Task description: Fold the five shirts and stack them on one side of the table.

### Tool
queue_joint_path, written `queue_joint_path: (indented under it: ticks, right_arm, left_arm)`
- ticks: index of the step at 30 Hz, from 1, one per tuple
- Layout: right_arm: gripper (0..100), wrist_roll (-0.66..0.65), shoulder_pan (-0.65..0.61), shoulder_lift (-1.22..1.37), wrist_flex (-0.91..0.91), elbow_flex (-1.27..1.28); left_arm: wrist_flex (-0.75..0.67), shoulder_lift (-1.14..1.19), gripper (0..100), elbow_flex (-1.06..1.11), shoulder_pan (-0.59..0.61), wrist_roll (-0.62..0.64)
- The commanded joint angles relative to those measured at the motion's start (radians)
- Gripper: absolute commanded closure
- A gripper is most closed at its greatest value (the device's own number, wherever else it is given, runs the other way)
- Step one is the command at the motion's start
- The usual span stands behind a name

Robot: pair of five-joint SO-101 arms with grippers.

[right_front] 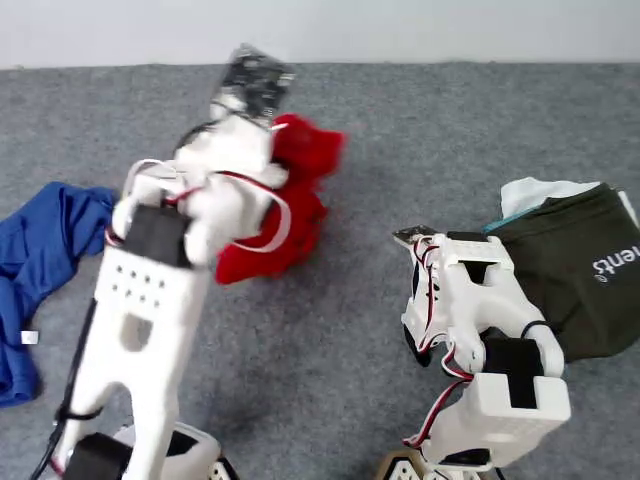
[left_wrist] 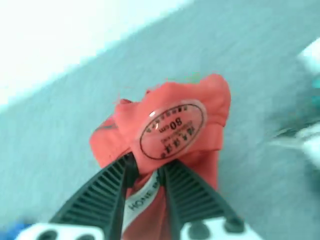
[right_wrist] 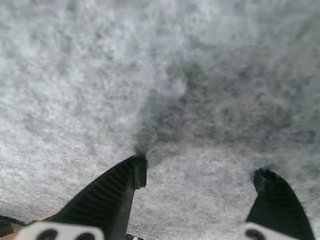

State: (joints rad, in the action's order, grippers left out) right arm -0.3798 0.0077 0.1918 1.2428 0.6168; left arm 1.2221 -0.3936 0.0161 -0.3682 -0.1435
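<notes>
- Left wrist view: your left hand [left_wrist: 149, 164] is clenched on a fold of the red shirt [left_wrist: 170, 130], with the round label side facing the camera.
- High view, red shirt [right_front: 285, 215]: a crumpled bunch under and just beyond the left arm, toward the far middle of the bench [right_front: 400, 130]. It has no clear long axis to read. You cannot tell whether its lower edge touches the bench.
- Right hand [right_wrist: 202, 172]: released, jaws wide, empty, poised over bare bench. In the high view its arm stands between the red shirt and the pile on the right, well apart from the red shirt.
- Key relation, as a judgement: the red shirt lies to the left of your right hand. Only the left arm has it, so spreading it flat likely needs the right hand to cross toward it.
- Dark green shirt [right_front: 565, 270]: folded at the right edge, lying on a white shirt [right_front: 540, 190].
- Blue shirt [right_front: 45, 260]: loose heap at the left edge.
- Surface: grey felt, soft, likely to drag on cloth.
- Room: a pale wall [right_front: 320, 30] beyond the bench.
</notes>
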Motion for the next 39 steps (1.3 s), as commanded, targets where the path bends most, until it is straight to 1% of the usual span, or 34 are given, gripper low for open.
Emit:
queue_joint_path:
  ticks: [1, 4, 5, 7, 8, 10, 13, 16, 18, 22, 25, 28, 31, 32, 35, 39]
  right_arm:
    - [68.0, 0.006, 0.028, 0.016, -0.065, 0.021]
    - [68.0, 0.006, 0.028, 0.016, -0.065, 0.021]
    - [68.0, 0.006, 0.028, 0.016, -0.065, 0.021]
    - [68.0, 0.006, 0.028, 0.016, -0.065, 0.021]
    - [68.0, 0.006, 0.028, 0.016, -0.065, 0.021]
    - [68.0, 0.006, 0.028, 0.016, -0.065, 0.021]
    - [68.0, 0.006, 0.028, 0.016, -0.065, 0.021]
    - [68.0, 0.006, 0.028, 0.016, -0.065, 0.021]
    - [68.0, 0.006, 0.028, 0.016, -0.065, 0.021]
    - [68.0, 0.006, 0.028, 0.016, -0.065, 0.021]
    - [68.0, 0.006, 0.028, 0.016, -0.065, 0.021]
    - [68.0, 0.006, 0.028, 0.016, -0.065, 0.021]
    - [68.0, 0.006, 0.028, 0.016, -0.065, 0.021]
    - [68.0, 0.006, 0.028, 0.016, -0.065, 0.021]
    - [68.0, 0.006, 0.028, 0.016, -0.065, 0.021]
    - [68.0, 0.006, 0.028, 0.016, -0.065, 0.021]
  left_arm:
    - [0.0, -0.055, 99, -0.2, -0.173, 0.014]
    - [0.089, -0.041, 99, -0.26, -0.187, 0.014]
    - [0.115, -0.04, 99, -0.259, -0.172, 0.014]
    - [0.163, -0.034, 99, -0.257, -0.104, 0.014]
    - [0.175, -0.034, 99, -0.249, -0.066, 0.014]
    - [0.176, -0.035, 99, -0.196, 0.057, 0.014]
    - [0.164, -0.032, 99, -0.044, 0.238, 0.009]
    - [0.078, -0.034, 99, 0.197, 0.371, 0.009]
    - [-0.015, -0.034, 99, 0.378, 0.428, 0.008]
    - [-0.224, -0.035, 99, 0.673, 0.477, 0.009]
    - [-0.288, -0.035, 98, 0.779, 0.482, 0.009]
    - [-0.281, -0.034, 93, 0.8, 0.482, 0.014]
    - [-0.23, -0.034, 82, 0.776, 0.483, 0.015]
    - [-0.212, -0.034, 80, 0.756, 0.485, 0.015]
    - [-0.14, -0.035, 80, 0.65, 0.517, 0.015]
    - [-0.034, -0.035, 80, 0.438, 0.589, 0.015]
